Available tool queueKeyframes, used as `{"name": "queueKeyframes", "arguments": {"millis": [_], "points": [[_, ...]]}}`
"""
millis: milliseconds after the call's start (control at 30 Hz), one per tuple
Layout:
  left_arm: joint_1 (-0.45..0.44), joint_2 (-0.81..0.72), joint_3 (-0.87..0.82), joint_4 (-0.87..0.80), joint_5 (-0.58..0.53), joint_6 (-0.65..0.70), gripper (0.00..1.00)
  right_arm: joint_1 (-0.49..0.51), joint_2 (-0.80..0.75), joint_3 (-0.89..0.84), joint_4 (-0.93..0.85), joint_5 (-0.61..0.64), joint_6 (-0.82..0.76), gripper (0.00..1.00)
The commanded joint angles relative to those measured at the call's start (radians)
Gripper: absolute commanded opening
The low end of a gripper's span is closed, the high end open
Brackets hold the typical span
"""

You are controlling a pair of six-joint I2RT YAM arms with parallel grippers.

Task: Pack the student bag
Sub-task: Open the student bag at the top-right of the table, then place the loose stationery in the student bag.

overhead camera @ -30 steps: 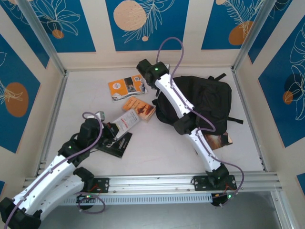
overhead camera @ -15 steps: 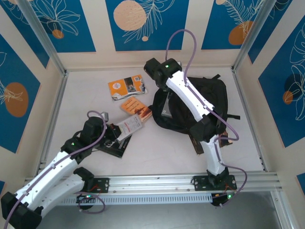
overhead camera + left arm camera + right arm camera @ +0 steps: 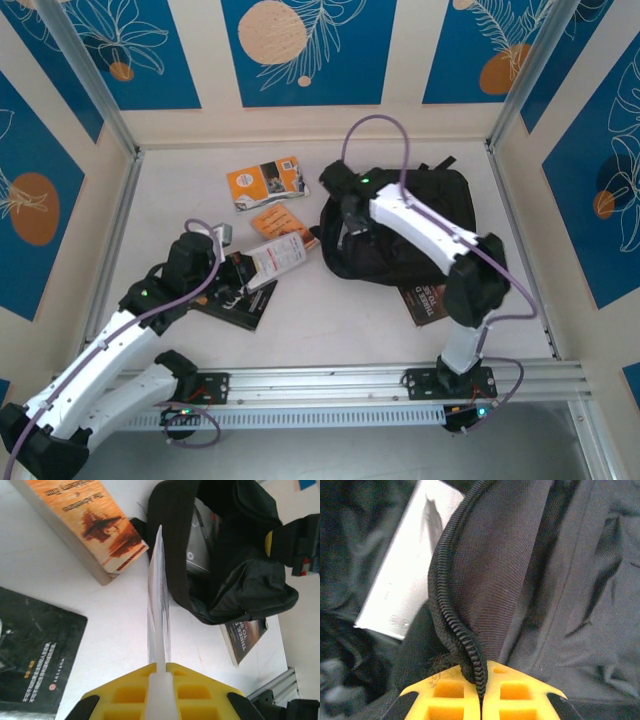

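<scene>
The large black soft fabric backpack [image 3: 440, 195] lay right of frame centre. The right gripper [image 3: 480, 680] was clenched on its zipper edge [image 3: 451, 605]; the left gripper [image 3: 159, 672] grasped a thin white booklet [image 3: 158, 605] edge-on.

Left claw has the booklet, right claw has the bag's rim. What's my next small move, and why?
Probably ease the left claw forward so the booklet slides into the bag. The booklet is held edge-on with its tip close to the opening, and the right claw pinches the zipper rim, holding the mouth open.
</scene>
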Motion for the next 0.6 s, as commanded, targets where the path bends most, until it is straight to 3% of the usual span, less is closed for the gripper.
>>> {"name": "queueKeyframes", "arguments": {"millis": [0,133,233,567], "points": [[0.008,0.041,0.072,0.001,0.078,0.068,0.0,-0.065,-0.124,-0.04,0.138,-0.346,-0.17,0.0],[0.002,0.126,0.119,0.052,0.172,0.086,0.0,-0.154,-0.159,-0.009,0.136,-0.572,-0.216,0.0],[-0.02,0.204,0.164,0.078,0.206,0.114,0.0,-0.185,-0.144,0.039,0.102,-0.664,-0.257,0.02],[-0.113,0.513,0.385,0.182,0.269,0.158,0.0,-0.209,-0.107,0.1,0.065,-0.8,-0.321,0.06]]}}
